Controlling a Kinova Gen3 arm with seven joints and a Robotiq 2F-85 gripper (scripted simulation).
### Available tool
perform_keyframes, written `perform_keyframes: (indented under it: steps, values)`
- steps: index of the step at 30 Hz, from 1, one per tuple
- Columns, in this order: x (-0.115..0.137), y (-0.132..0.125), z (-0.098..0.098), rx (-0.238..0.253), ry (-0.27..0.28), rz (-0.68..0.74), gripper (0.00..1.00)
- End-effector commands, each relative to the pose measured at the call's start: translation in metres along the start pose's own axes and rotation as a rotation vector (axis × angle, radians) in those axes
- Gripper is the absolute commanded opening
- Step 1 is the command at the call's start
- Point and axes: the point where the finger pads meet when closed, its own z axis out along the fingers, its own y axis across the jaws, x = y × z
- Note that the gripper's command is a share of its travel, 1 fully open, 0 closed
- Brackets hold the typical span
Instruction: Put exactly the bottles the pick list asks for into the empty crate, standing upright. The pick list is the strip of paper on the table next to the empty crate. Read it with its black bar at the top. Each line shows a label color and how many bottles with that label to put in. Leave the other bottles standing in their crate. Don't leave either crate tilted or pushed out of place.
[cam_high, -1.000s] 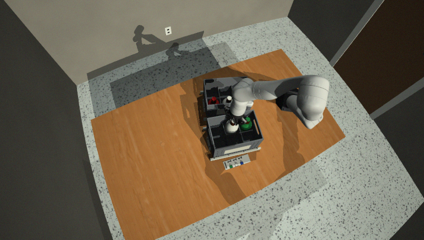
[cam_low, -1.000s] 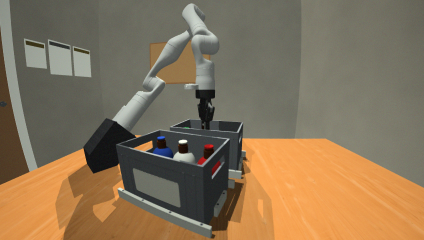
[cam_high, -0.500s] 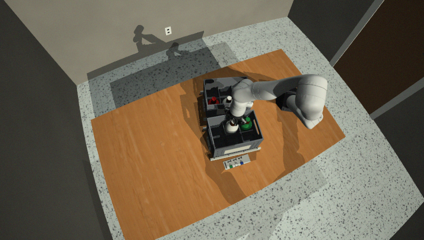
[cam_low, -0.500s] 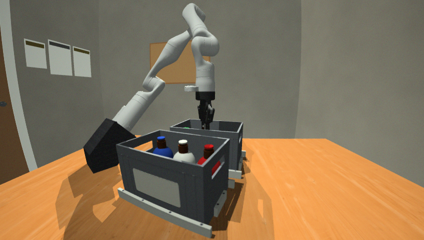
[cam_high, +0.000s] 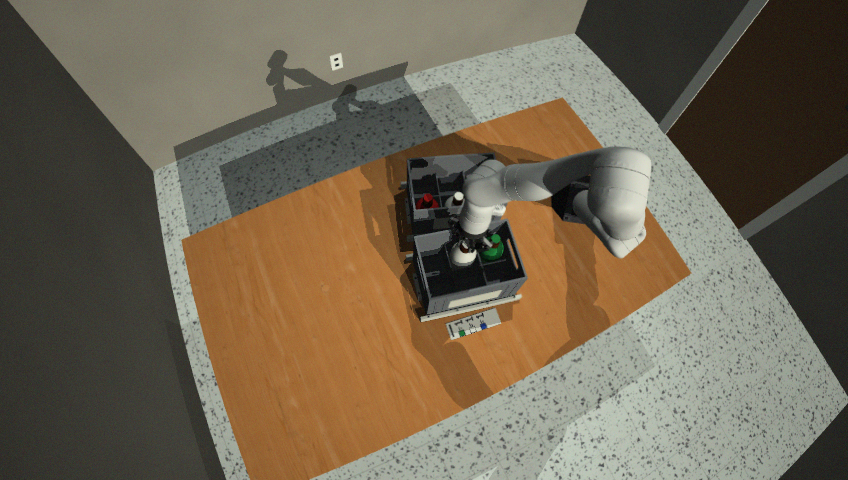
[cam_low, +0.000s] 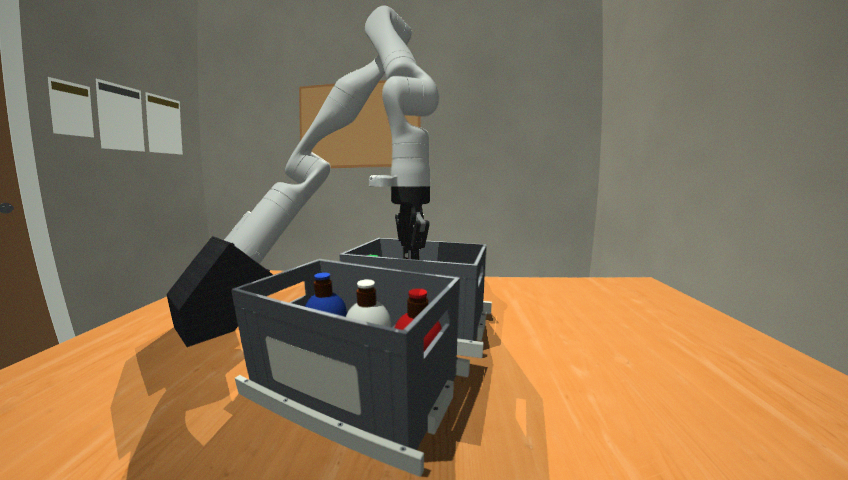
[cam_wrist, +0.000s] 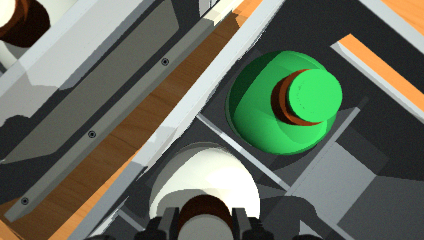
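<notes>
Gripping the neck of a white bottle, gripper clamped, bottle inside the crate beside a green bottle, pick list adjacent, wood-grain table beneath, speckled floor, grey walls surrounding

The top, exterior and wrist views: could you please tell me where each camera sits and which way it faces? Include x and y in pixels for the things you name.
Top: high above the table (cam_high: 285, 333), facing down; shows the arm (cam_high: 618, 178) (cam_low: 360, 89) and part of the gripper.
Exterior: low beyond the bottles' crate (cam_low: 315, 380), facing across both crates; shows arm and gripper.
Wrist: on the arm, facing down past the fingertips at a white bottle (cam_high: 463, 254) (cam_wrist: 215, 170).
Top and wrist share the green bottle (cam_high: 492, 249) (cam_wrist: 280, 107).
</notes>
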Motion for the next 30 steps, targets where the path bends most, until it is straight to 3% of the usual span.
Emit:
perform_keyframes:
  steps: [1,30]
  values:
    - [-0.0014,-0.0003,0.0028,0.001,-0.004,-0.003,0.1]
    - [-0.0005,-0.0001,0.0082,0.0,-0.001,-0.001,0.1]
